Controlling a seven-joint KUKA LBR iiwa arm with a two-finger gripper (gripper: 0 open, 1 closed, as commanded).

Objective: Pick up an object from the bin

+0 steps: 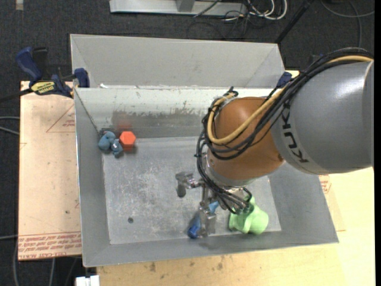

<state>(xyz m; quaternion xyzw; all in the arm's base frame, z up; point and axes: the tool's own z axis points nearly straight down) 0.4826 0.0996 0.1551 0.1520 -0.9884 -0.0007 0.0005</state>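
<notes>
Reaching in from the right, the grey arm (pixel 333 121) bends down over the near right part of the bin (pixel 149 207). Its orange wrist cover (pixel 244 142) is wrapped in black and tan cables. Below the cover the jaws point down toward the bin floor, close to the near wall. Whether they stand apart or together I cannot tell, because the metal parts overlap there. Right at their tips lies a small blue thing (pixel 194 230), elongated and tilted, touching them or very nearly so. I cannot tell whether it sits between them. Just to the right of the jaws a light green lumpy thing (pixel 253 221) rests on the floor, partly covered by the wrist hardware. Well apart from these, in the far left corner, an orange-red block (pixel 127 138) lies against a small blue-grey thing (pixel 108 142). Both sit at the foot of the far wall.
</notes>
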